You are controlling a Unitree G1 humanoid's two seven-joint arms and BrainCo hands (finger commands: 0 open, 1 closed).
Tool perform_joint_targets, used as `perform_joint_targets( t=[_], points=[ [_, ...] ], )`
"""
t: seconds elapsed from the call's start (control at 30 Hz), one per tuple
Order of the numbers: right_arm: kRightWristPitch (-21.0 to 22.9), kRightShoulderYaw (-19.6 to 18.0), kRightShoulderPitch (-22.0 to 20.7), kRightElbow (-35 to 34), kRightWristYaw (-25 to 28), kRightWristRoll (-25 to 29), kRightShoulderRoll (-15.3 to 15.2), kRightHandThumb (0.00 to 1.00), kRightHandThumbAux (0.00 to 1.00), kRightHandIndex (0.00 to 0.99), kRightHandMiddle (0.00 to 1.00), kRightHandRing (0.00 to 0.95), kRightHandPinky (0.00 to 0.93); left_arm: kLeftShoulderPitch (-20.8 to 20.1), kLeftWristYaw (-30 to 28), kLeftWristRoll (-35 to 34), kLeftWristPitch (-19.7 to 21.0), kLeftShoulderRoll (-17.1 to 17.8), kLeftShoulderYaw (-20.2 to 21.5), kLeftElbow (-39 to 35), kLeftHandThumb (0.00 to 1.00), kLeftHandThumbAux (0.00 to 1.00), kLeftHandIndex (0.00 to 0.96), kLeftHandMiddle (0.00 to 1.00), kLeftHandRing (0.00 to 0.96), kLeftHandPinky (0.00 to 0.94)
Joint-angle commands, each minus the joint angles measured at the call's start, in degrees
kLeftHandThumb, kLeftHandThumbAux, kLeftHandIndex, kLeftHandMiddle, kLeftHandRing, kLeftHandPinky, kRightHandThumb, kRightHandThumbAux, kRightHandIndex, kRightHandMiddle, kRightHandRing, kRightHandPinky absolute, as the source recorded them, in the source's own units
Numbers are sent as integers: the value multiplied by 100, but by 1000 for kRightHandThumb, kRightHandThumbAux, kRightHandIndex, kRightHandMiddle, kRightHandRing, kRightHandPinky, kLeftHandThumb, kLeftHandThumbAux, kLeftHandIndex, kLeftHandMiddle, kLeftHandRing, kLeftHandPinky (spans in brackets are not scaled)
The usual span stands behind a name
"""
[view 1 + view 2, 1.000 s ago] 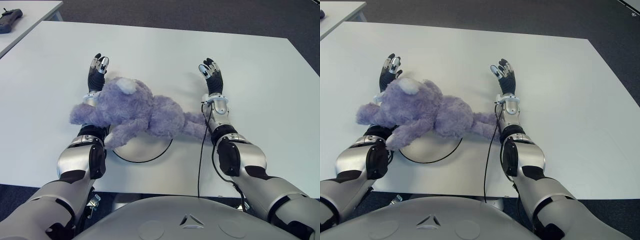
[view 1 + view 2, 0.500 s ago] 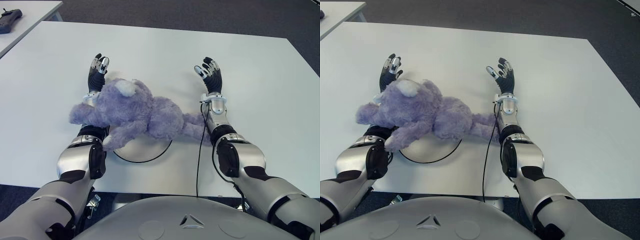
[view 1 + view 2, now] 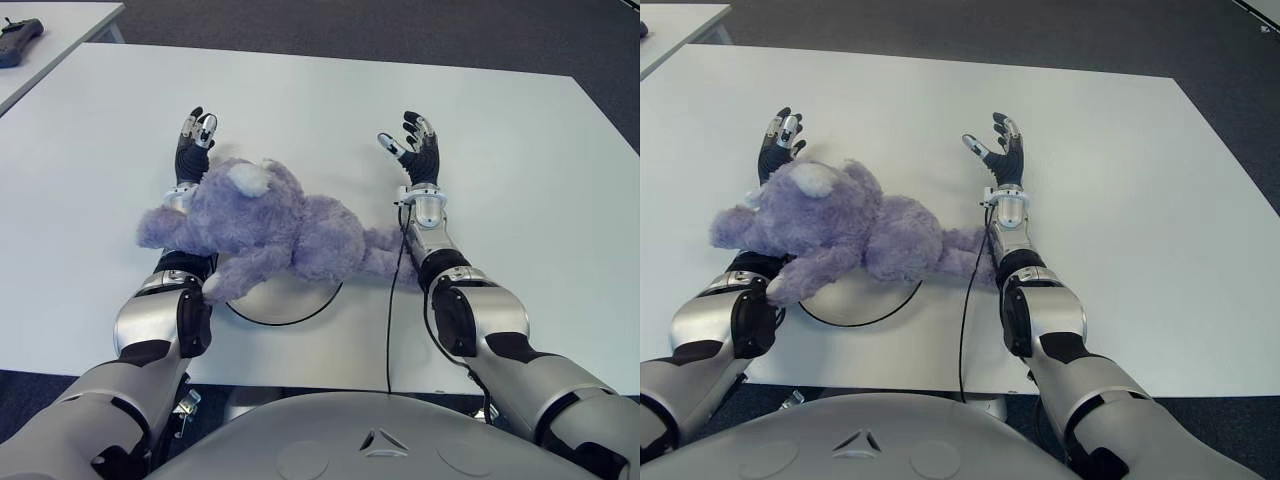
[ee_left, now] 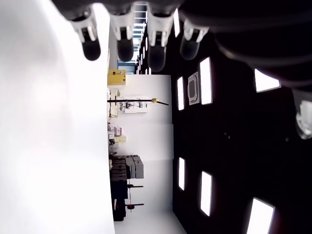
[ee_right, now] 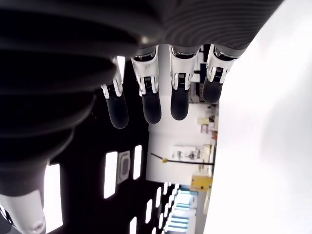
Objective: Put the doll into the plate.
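Doll (image 3: 270,222), a fluffy purple plush, is lying across the left forearm, its feet against the right one, near the desk's (image 3: 300,100) front edge, partly covering the round white plate (image 3: 285,297) with its thin dark rim. Left hand (image 3: 193,140) and right hand (image 3: 413,148) are both reaching toward the far edge, smooth fingers spread, gripping nothing.

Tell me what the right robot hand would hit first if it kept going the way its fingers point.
Nothing, as far as I can see: the right robot hand, fingers spread, points away over bare table toward the far edge. The doll lies behind it, across the left forearm.
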Motion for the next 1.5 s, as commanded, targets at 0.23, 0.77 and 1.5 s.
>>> perform_joint_targets(
  t=[0.23,0.77,1.5],
  points=[
    [-33,307,1455,652,-298,-324,494,0,712,177,153,117,72,1511,-270,-353,-31,-601,202,855,0,353,61,113,46,0],
    [-12,420,1454,651,-385,-337,472,0,712,179,165,130,89,1518,-246,-321,-59,-605,196,852,0,357,62,117,53,0],
    [-44,428,1447,648,-403,-312,475,0,696,171,156,123,72,1508,-294,-358,-43,-600,228,853,0,362,54,116,53,0]
  ],
)
